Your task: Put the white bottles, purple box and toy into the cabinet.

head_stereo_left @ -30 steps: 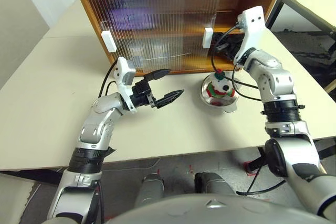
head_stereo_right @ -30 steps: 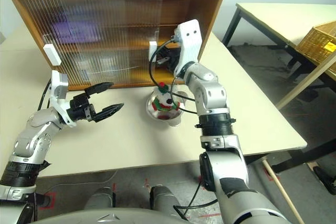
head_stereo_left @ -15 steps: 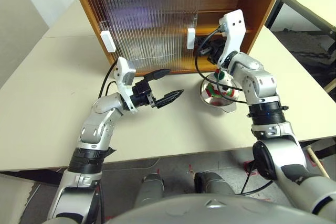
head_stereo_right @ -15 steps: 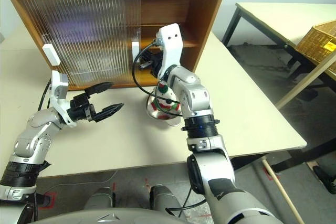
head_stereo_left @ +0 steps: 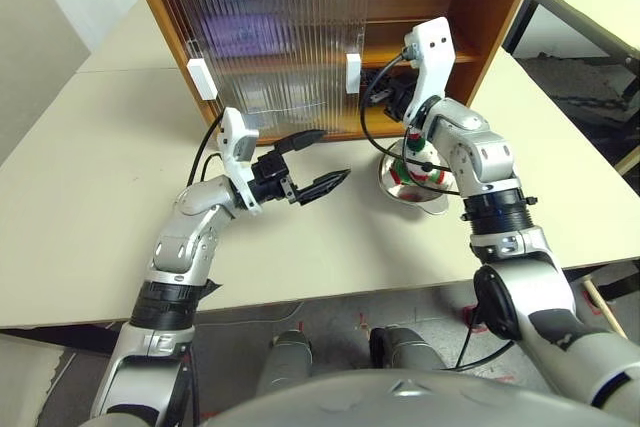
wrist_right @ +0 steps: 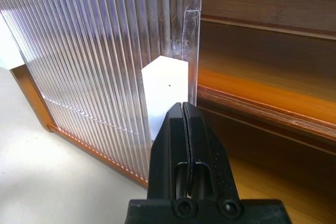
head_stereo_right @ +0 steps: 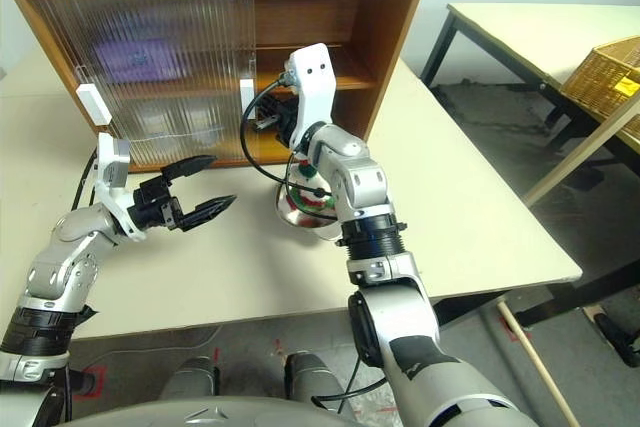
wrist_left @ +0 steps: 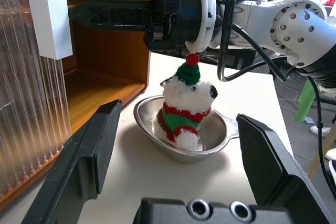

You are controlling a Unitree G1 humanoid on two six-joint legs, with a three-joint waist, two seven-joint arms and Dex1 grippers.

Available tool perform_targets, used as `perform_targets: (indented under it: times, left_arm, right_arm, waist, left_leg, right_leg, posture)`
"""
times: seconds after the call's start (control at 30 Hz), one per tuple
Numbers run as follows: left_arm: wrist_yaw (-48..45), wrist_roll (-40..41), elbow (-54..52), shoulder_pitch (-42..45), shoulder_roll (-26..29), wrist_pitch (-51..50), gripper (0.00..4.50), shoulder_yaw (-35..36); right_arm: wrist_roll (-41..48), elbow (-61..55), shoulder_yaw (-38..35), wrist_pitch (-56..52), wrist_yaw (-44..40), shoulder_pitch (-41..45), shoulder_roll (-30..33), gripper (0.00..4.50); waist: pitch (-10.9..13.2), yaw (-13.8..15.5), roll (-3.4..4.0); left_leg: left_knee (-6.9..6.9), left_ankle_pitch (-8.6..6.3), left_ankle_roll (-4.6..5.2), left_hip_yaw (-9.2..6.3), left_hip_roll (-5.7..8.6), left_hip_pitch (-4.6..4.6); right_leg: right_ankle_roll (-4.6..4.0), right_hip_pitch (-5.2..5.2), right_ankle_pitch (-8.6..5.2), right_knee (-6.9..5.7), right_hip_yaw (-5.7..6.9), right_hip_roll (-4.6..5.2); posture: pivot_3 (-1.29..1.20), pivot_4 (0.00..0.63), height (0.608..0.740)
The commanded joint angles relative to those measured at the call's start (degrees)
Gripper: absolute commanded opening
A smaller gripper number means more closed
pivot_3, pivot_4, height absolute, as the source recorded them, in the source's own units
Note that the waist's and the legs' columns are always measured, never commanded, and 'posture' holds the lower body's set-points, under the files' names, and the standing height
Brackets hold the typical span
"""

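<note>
The cabinet [head_stereo_left: 330, 42] stood at the far side of the table [head_stereo_left: 90, 197], its ribbed sliding doors covering the left and middle part and leaving the right end of both shelves uncovered. The right tool [wrist_right: 182, 109] had its two black fingers pressed flat together, holding nothing, with the tips at the white handle [head_stereo_left: 352, 72] on the edge of the inner door, right beside the door's free edge. A second white handle [head_stereo_left: 202, 79] sat on the outer door near the cabinet's left end. Behind the ribbed panel on the upper shelf a blurred lavender shape showed, the purple box [head_stereo_left: 237, 35]; the white bottles could not be made out through the doors. The toy [wrist_left: 186, 106] sat upright in a shiny steel bowl [wrist_left: 152, 129] on the table just in front of the cabinet's open right end, directly below the right arm's wrist, whose black cables looped down close to it. The left tool [head_stereo_left: 312, 163] hung above the table to the left of the bowl, well apart from it, its fingers spread wide and empty, pointing toward the toy.
</note>
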State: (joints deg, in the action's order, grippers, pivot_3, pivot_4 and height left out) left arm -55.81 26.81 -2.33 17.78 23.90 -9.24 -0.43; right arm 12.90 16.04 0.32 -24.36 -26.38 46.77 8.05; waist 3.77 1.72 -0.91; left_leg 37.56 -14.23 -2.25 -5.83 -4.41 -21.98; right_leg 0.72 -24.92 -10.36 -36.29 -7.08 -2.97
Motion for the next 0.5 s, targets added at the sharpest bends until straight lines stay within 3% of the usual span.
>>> perform_targets:
  times: [0.03, 0.3, 0.5]
  left_arm:
    - [-0.3, -0.4, 0.0, 0.8, -0.2, -0.1, 4.50, -0.8]
    - [-0.7, -0.4, 0.9, 1.3, -0.4, 0.1, 4.50, -1.3]
    - [-1.5, -0.3, 1.4, 1.5, -0.1, 0.0, 4.50, -1.2]
  right_arm:
    - [-0.2, -1.9, -1.3, 0.1, 0.4, -0.9, 2.1, 0.05]
    - [1.9, -10.0, -6.2, -2.8, 0.8, -4.4, 9.6, 0.05]
    - [7.6, -23.1, -9.9, -5.3, -3.1, -11.3, 14.5, 0.05]
  waist:
    - [0.0, 0.1, 0.00]
    - [0.0, 0.1, 0.00]
    - [0.0, -0.2, 0.00]
  left_leg:
    - [0.01, 0.00, 0.00, 0.00, 0.00, 0.00]
    - [0.12, 0.00, 0.00, 0.00, 0.01, -0.08]
    - [0.16, 0.02, 0.03, 0.09, 0.03, -0.05]
  right_leg:
    - [0.00, 0.00, 0.00, 0.00, -0.01, 0.00]
    - [-0.02, 0.01, 0.01, 0.01, -0.03, -0.01]
    - [0.06, 0.06, 0.04, 0.01, 0.01, -0.13]
  posture:
    - [0.08, 0.068, 0.740]
    - [0.06, 0.067, 0.740]
    - [0.04, 0.068, 0.740]
